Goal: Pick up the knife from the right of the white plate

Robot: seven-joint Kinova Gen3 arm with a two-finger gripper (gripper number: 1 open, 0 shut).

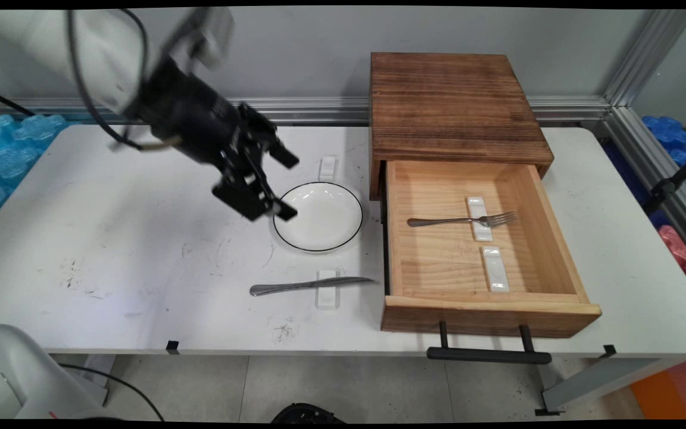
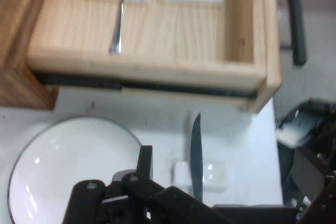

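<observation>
White bench (image 1: pixel 111 250), scuffed. On it: white plate with black rim (image 1: pixel 318 215) near centre; knife (image 1: pixel 309 285) nearer the front, lying across a small white rest (image 1: pixel 327 291); another white rest (image 1: pixel 327 168) just behind the plate. Right of the plate, a wooden drawer box (image 1: pixel 453 110), its drawer (image 1: pixel 486 310) pulled out toward the bench's front edge.

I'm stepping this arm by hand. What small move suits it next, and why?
Probably ease toward the silver table knife on its white rest: the black gripper hangs open and empty above the white black-rimmed plate's edge.
</observation>
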